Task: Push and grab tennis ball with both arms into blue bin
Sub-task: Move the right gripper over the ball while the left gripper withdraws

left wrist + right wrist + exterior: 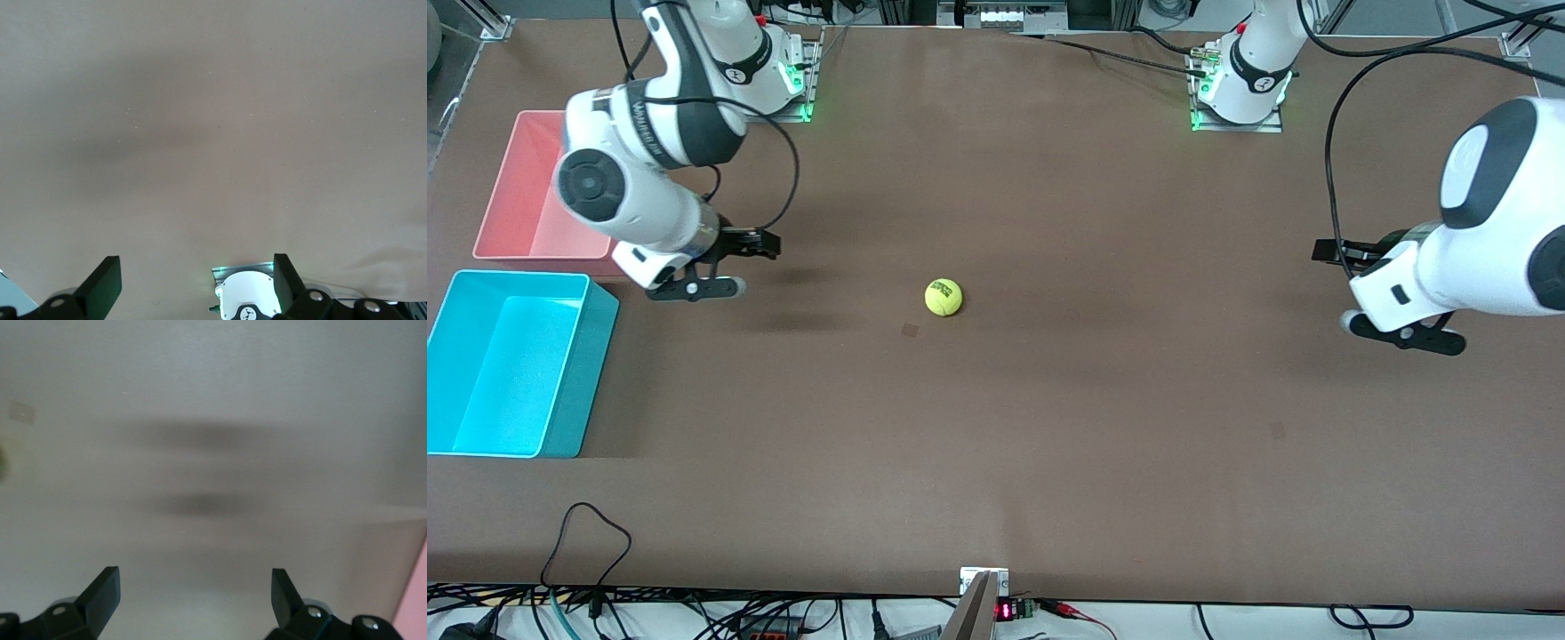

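Note:
The tennis ball (943,297) lies on the brown table near its middle, on its own. The blue bin (591,373) stands open and empty at the right arm's end of the table, near the front camera. My right gripper (774,244) hovers over the table between the bins and the ball, fingers open and empty; its wrist view (193,593) shows bare table between the fingers. My left gripper (1319,252) hovers over the left arm's end of the table, well away from the ball, open and empty; its wrist view (193,280) shows bare table.
A pink bin (503,191) stands beside the blue bin, farther from the front camera; its edge shows in the right wrist view (413,600). A small dark mark (910,330) is on the table near the ball. The left arm's base (247,297) shows in its wrist view.

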Tool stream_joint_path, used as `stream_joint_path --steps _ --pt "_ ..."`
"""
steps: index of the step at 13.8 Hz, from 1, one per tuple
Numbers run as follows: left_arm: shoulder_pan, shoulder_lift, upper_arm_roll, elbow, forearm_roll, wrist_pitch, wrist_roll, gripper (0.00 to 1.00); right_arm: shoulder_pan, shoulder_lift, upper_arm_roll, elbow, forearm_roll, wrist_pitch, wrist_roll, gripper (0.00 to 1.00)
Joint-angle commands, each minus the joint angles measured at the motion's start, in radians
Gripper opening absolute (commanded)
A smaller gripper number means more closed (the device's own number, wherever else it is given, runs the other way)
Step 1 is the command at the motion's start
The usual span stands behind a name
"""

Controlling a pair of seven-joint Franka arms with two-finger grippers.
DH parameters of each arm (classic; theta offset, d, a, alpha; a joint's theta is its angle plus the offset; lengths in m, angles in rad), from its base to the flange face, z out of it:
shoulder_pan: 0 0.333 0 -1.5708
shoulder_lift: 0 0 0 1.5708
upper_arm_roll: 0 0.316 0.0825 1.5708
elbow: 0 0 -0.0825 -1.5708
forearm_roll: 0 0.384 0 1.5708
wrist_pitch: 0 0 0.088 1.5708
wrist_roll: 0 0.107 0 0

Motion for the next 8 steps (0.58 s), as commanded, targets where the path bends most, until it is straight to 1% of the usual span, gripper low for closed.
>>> stream_joint_path --steps 1,2,3,4,5,7,8 --pt "-0.002 -0.050 0.012 0.052 0.014 -0.002 -0.009 1.00 0.086 -0.005 -0.006 -0.027 0.010 0.060 0.106 1.00" --pt "-0.003 -0.091 0.031 0.015 0.005 0.052 -0.018 1.00 0.115 0.009 -0.006 -0.027 0.010 0.084 0.145 1.00" --pt "-0.008 -0.146 0.061 -0.032 -0.030 0.098 -0.031 1.00 0.146 0.023 -0.006 -0.026 0.010 0.109 0.191 1.00" --pt "-0.016 -0.200 0.087 -0.089 -0.102 0.150 -0.048 1.00 0.181 0.046 -0.006 -0.024 0.010 0.140 0.244 1.00" --pt "-0.043 -0.261 0.127 -0.154 -0.144 0.198 -0.058 1.00 0.213 0.066 -0.006 -0.021 0.010 0.169 0.295 1.00" --pt "-0.123 -0.323 0.225 -0.230 -0.159 0.281 -0.051 1.00 0.277 0.103 -0.006 -0.017 0.011 0.228 0.395 1.00" --pt "-0.150 -0.352 0.238 -0.271 -0.156 0.333 -0.042 1.00 0.304 0.121 -0.006 -0.018 0.014 0.270 0.445 1.00"
